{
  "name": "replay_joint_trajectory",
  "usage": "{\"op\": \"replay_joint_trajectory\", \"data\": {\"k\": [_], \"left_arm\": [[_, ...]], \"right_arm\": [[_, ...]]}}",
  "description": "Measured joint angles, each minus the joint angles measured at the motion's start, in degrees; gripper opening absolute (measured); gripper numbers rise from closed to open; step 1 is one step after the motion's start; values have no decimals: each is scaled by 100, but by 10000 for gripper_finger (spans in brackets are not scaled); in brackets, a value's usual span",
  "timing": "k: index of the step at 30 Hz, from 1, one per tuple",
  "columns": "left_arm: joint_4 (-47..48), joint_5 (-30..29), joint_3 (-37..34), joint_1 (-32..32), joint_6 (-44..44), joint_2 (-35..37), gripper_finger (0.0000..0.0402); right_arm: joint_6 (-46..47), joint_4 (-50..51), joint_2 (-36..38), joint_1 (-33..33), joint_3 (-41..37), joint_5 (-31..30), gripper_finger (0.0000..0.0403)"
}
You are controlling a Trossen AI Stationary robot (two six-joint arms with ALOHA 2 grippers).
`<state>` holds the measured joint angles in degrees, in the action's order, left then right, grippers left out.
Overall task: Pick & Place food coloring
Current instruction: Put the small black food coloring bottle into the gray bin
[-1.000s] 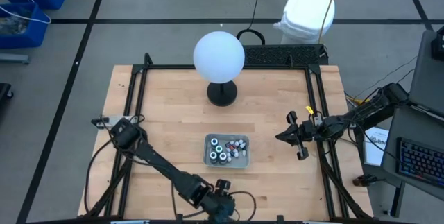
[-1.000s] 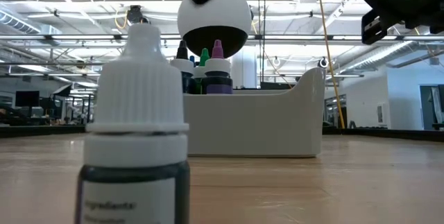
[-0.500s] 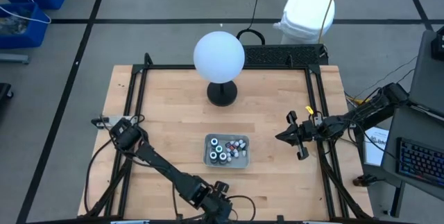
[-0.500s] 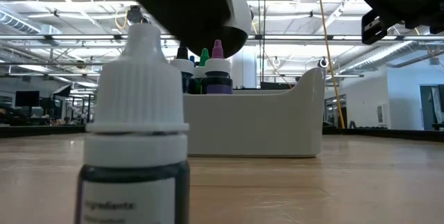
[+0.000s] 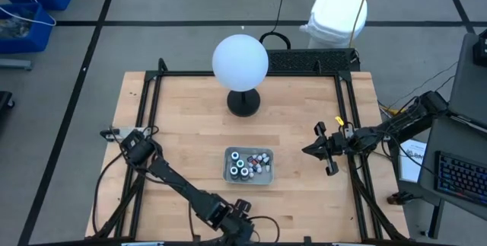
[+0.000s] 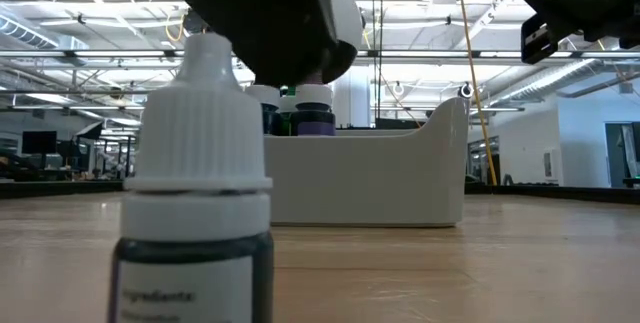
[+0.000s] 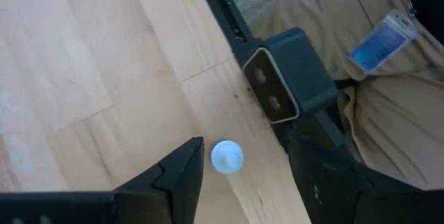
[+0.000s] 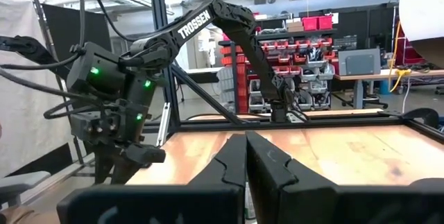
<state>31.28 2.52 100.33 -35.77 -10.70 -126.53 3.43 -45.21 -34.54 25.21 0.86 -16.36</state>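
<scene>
High view: left end effector at the table's near edge, well apart from the grey tray of bottles; right end effector waits beyond the tray, clenched.

Low view: one white-capped food coloring bottle upright, close to the lens.

Left wrist view: fingers released and spread around the bottle's cap, which sits nearer one finger. Advice: centre first, lower squarely, then close.

Right wrist view: fingers pressed together, holding nothing.
</scene>
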Motion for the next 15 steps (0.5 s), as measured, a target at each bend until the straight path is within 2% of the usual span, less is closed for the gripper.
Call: {"op": "replay_joint_trajectory", "data": {"k": [8,15], "left_arm": [[-134,-196,2,2,110,-116,211],[-172,-11,-9,2,133,-256,211]], "right_arm": [[-113,-11,0,0,0,-4,0],[23,-4,-2,0,0,-3,0]]}}
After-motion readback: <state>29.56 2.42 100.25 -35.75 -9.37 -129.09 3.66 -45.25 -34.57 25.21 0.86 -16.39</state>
